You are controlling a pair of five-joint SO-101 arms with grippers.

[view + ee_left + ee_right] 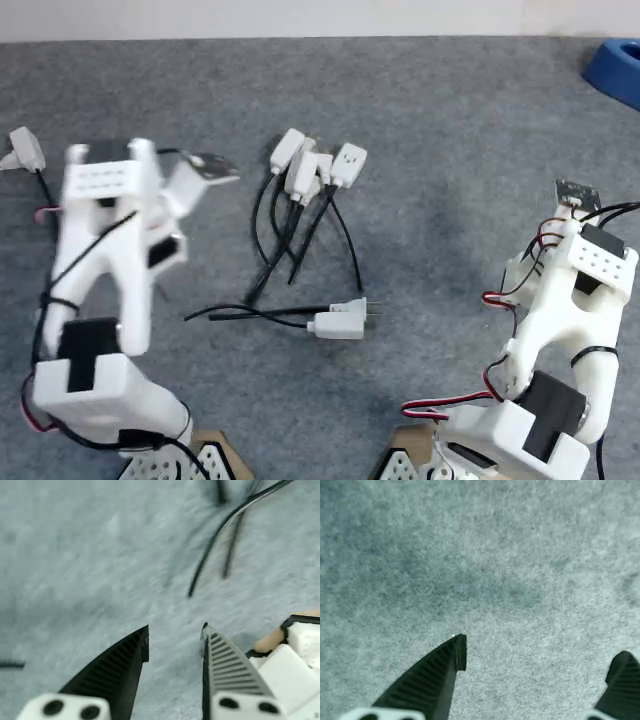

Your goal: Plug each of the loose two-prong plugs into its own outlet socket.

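1. High view: you have grey carpet (450,120) across the whole table, with a pale strip (300,18) of room along the far edge.
2. A blue object (615,65) sits at the far right corner, cut off by the frame.
3. The outlet sockets (315,165) are bunched at centre, far side. Their black cords (290,240) trail towards you.
4. Two two-prong plugs (340,318) lie side by side near the centre, touching or nearly so, prongs pointing to the right arm's side.
5. Another white connector (25,150) lies at the far left. It could be a plug or a socket; I can't tell.
6. Your left gripper (175,630) has its jaws apart and nothing between them. It hangs over carpet, with cords just beyond.
7. Your right gripper (541,647) is spread wide and grips nothing, over bare carpet.
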